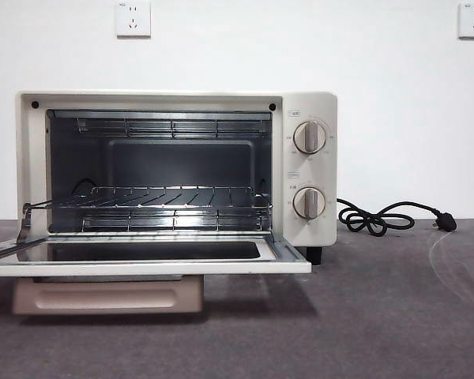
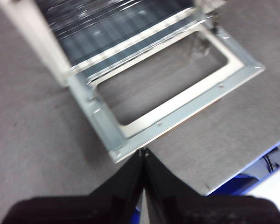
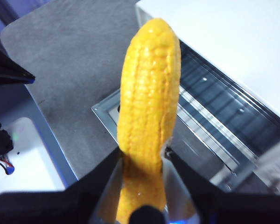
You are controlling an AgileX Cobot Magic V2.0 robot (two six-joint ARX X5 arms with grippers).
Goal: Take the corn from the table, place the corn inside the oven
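Above the oven's lowered door, the right tool grips the corn by its narrower end, so the pickup from the tabletop looks done. Placing it on the bare wire rack remains. Its cob is glossy yellow-orange, tapered, with bumpy kernel rows. Nearby, the left tool hangs with jaws pressed together, holding nothing.

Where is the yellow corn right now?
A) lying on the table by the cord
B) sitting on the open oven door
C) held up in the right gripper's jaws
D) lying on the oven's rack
C: the right wrist view shows the corn clamped between the right gripper's jaws, above the open oven.
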